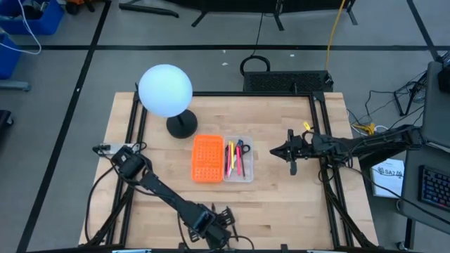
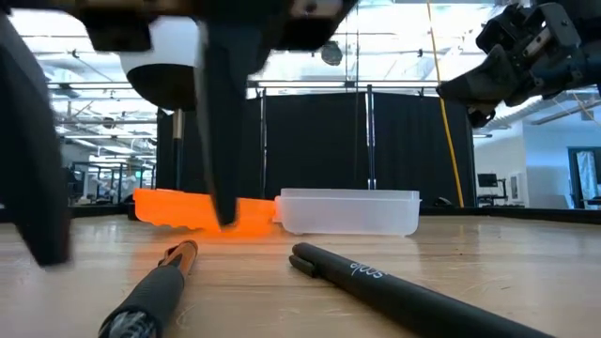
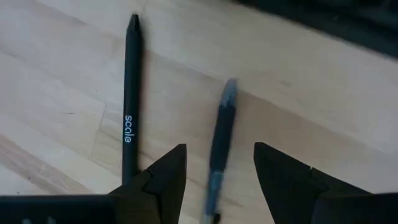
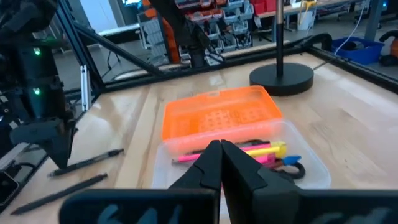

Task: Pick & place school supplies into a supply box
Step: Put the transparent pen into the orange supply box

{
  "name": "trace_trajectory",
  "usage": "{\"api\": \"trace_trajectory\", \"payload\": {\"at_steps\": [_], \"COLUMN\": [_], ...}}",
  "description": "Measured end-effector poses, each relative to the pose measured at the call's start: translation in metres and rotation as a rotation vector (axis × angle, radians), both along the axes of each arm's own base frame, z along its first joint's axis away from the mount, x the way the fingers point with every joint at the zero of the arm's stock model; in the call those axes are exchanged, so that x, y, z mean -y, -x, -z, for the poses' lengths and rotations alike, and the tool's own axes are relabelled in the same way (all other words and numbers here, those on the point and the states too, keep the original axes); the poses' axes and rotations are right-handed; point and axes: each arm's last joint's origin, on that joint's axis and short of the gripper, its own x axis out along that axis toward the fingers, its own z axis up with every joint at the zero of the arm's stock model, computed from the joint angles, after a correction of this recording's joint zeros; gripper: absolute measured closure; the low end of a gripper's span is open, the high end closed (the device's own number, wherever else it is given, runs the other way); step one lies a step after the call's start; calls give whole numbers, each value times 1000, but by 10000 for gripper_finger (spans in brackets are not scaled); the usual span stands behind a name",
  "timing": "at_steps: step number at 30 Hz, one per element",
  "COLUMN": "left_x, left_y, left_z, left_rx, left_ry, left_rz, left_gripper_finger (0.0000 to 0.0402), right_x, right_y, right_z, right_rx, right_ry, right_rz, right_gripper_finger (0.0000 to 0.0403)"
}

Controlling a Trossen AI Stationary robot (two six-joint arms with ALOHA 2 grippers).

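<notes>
My left gripper (image 3: 217, 163) hangs open near the table's near edge (image 1: 219, 218), one finger on each side of a dark grey pen (image 3: 219, 134) that lies flat on the wood; I see no touch. A black pen printed "scale" (image 3: 129, 99) lies beside it, also flat (image 2: 404, 286). The clear supply box (image 1: 239, 160) sits mid-table and holds pink-red and yellow pens (image 4: 258, 149), a blue one and black-handled scissors (image 4: 292, 169). My right gripper (image 4: 221, 155) is shut and raised above the table, to the right of the box (image 1: 291, 161).
An orange perforated piece (image 1: 207, 158) lies against the box's left side. A lamp with a white globe (image 1: 165, 90) stands on a black base (image 1: 181, 126) toward the far left. Bare wood lies right of the box and along the near edge.
</notes>
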Motion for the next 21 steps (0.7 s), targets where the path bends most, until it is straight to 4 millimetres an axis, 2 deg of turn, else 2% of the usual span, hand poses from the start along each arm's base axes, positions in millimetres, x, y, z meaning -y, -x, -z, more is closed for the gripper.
{"api": "trace_trajectory", "payload": {"at_steps": [8,12,15,21], "left_x": [-8,-14,-17,-18], "left_y": [-9,-13,-14,-14], "left_z": [19,26,27,28], "left_rx": [-45,-90,-119,-147], "left_ry": [-21,18,52,77], "left_rz": [28,34,41,25], "left_gripper_finger": [210,226,263,371], "right_x": [0,0,0,0], "right_y": [-1,-2,-2,-2], "right_z": [3,4,5,5], "right_rx": [-23,-38,-42,-46], "right_ry": [-2,-1,0,0], "right_rz": [2,3,3,3], "right_gripper_finger": [403,403,403,403]}}
